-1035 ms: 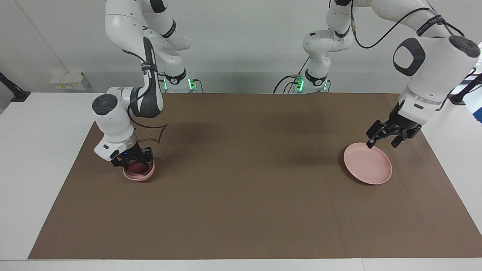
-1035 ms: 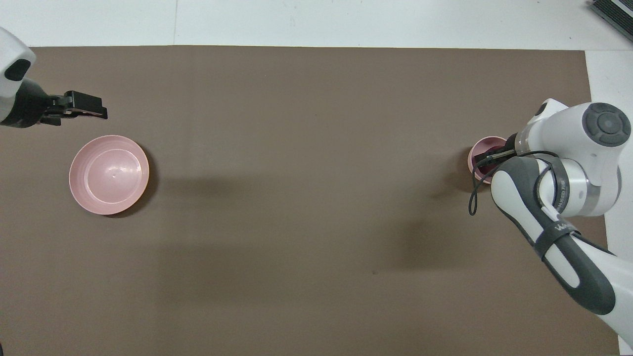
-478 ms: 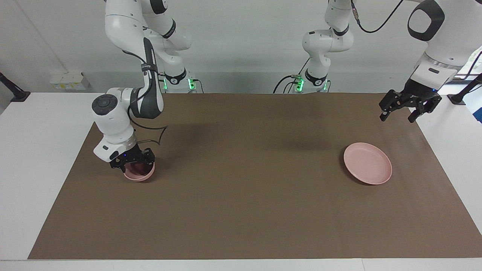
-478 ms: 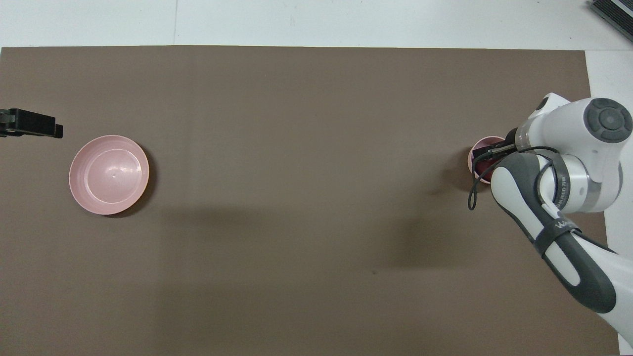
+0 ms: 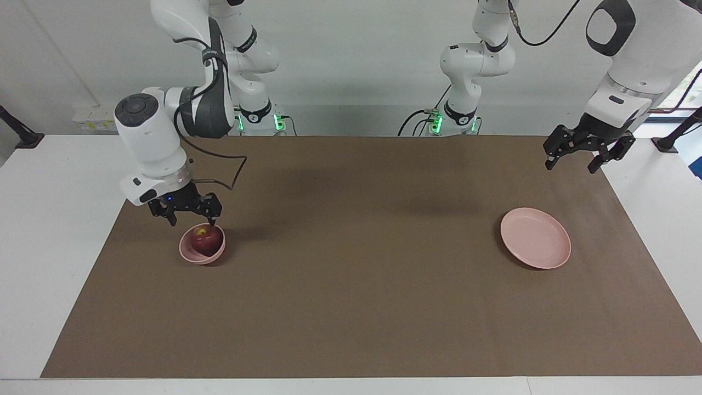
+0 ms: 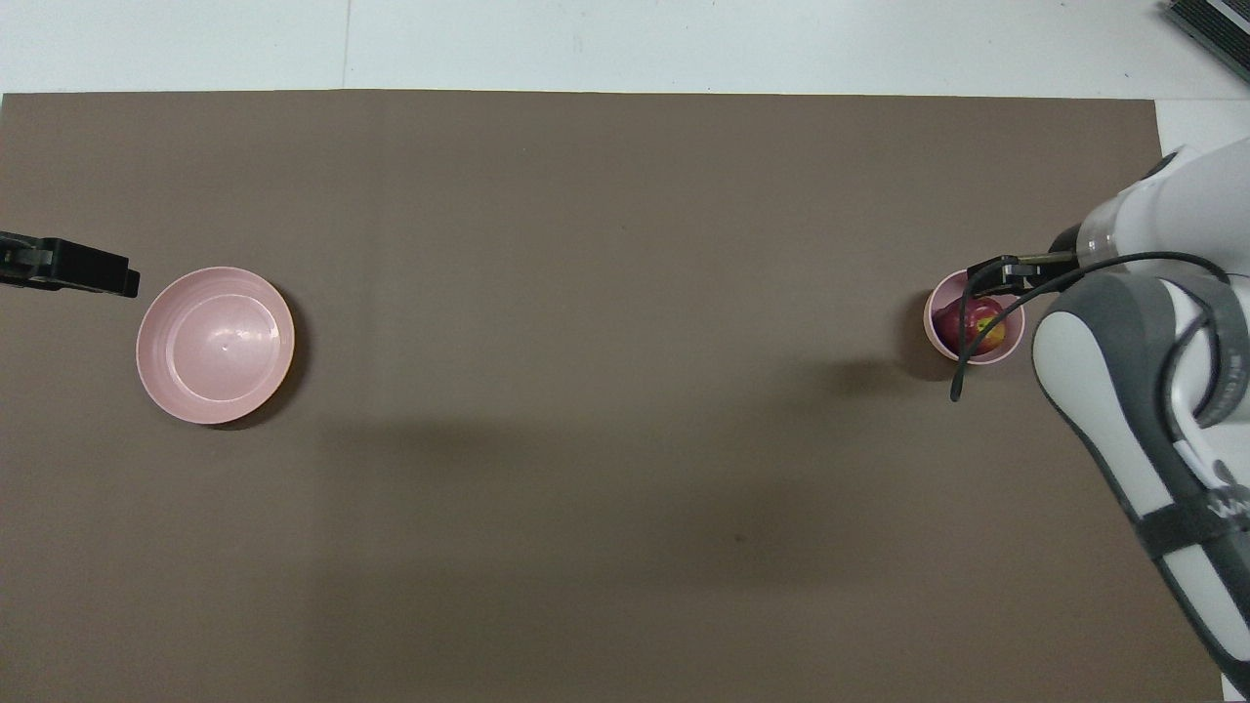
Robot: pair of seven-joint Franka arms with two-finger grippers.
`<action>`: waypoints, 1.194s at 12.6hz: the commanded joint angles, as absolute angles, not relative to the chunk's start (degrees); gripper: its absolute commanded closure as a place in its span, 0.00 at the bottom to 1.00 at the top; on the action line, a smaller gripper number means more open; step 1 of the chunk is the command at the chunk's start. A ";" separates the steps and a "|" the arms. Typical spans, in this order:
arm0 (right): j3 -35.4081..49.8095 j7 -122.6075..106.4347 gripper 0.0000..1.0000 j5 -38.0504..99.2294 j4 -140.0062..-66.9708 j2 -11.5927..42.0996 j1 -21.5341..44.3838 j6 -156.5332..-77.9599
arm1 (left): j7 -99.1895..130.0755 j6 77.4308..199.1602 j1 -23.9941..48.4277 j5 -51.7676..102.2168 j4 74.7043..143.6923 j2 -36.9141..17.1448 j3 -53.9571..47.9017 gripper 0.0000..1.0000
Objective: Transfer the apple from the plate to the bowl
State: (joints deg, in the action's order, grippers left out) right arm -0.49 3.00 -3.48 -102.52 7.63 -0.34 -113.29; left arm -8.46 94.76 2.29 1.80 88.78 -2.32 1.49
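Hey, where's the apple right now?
The apple sits in the bowl toward the right arm's end of the table, just under the open right gripper; the plate at the left arm's end holds nothing.

White table (image 5: pixel 33 230), brown mat (image 5: pixel 356 274), plate (image 5: pixel 535 238), bowl (image 5: pixel 189 253)

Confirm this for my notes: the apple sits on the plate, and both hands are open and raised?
Not quite. The facing view shows the apple in the bowl; the plate is bare. The left hand and right hand are open and raised.
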 commanded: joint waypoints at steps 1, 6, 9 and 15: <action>-0.18 6.85 0.00 -1.76 -102.83 0.56 -0.70 -106.11 | -9.58 90.55 3.43 1.23 88.59 -1.50 2.29 0.00; -0.18 7.99 0.00 -1.41 -101.35 -9.21 -0.70 -95.47 | -10.46 87.63 3.52 1.23 88.51 -1.14 1.76 0.00; -0.35 7.30 0.00 -3.33 -93.62 -9.32 -1.66 -86.86 | -10.55 87.71 2.73 1.23 88.42 -1.14 2.55 0.00; 0.43 7.38 0.00 2.11 -97.90 -9.93 -0.62 -86.92 | -10.55 87.71 2.37 1.23 88.42 -1.14 2.55 0.00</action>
State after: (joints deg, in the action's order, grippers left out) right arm -0.38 6.66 0.37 -96.47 -9.16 -0.64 -86.84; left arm -10.05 89.00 2.49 1.80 88.77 -1.66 2.56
